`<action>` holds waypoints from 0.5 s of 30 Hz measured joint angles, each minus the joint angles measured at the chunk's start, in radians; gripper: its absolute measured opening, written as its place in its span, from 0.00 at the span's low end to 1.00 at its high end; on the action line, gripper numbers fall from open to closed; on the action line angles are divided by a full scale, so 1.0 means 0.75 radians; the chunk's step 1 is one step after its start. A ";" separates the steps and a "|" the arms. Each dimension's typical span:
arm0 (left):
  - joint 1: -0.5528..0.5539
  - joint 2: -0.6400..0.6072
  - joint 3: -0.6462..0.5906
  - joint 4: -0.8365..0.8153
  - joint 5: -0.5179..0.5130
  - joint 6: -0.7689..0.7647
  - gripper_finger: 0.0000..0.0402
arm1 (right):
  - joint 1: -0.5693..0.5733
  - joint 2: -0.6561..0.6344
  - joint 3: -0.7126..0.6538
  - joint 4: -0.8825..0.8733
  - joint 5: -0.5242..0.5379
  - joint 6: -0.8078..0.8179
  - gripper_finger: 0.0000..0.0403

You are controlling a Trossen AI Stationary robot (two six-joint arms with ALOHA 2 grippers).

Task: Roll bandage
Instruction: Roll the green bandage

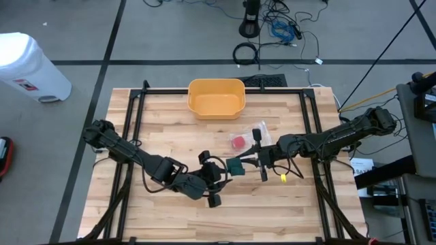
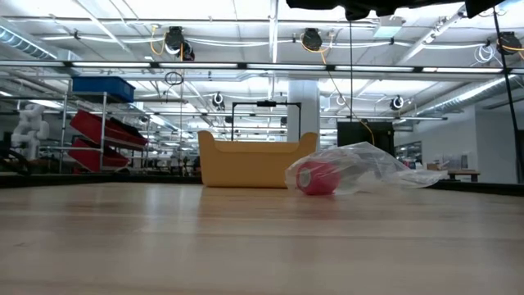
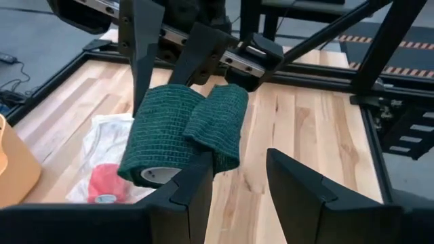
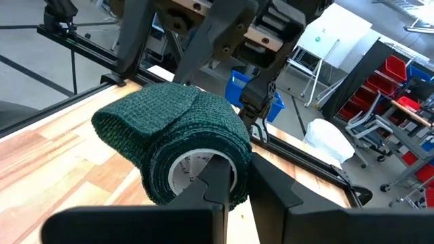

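A dark green bandage roll [image 1: 234, 165] with a white core is held clear of the table at its middle. A loose flap of it [image 3: 220, 125] hangs over the roll [image 3: 166, 135]. My right gripper [image 4: 237, 179] reaches in from the table's right and is shut on the roll [image 4: 176, 129]. My left gripper [image 3: 241, 183] comes from the table's left [image 1: 223, 174]. It is open, and its fingers stand just below and beside the roll and flap. The grippers show only in part, at the top edge of the low view. My right gripper holds the roll at one open end. One finger [image 4: 217, 173] sits at the white core [image 4: 190, 169] and the other lies outside the green wall [image 4: 241, 146]. The fingers come about level from the table's right. The roll is lifted clear, its axis roughly along the fingers. My left gripper has one finger [image 3: 196, 179] at the roll's lower edge. Whether it touches the roll, I cannot tell.
A yellow bin [image 1: 216, 97] stands at the table's far edge. A clear plastic bag holding a red roll [image 1: 238, 141] lies just beyond the grippers, and also shows in the low view [image 2: 318, 177]. Black frame rails run along the table's left and right sides.
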 joint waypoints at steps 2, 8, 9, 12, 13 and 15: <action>0.000 0.000 0.000 0.005 0.000 -0.018 0.36 | 0.000 0.000 0.000 0.006 0.000 0.000 0.08; 0.002 0.042 0.000 0.012 -0.003 -0.031 0.36 | 0.000 0.000 0.000 0.006 0.000 -0.001 0.08; 0.004 0.053 0.000 0.014 -0.003 -0.031 0.36 | 0.001 0.000 0.000 0.006 0.000 -0.001 0.08; 0.008 0.068 0.000 0.017 -0.005 -0.027 0.36 | 0.000 0.000 0.000 0.006 0.000 -0.001 0.08; 0.009 0.069 0.000 0.016 -0.009 -0.027 0.36 | 0.000 0.000 0.000 0.006 0.002 -0.001 0.08; 0.010 0.069 0.000 0.016 -0.012 -0.020 0.36 | 0.000 0.000 0.000 0.005 0.002 -0.001 0.08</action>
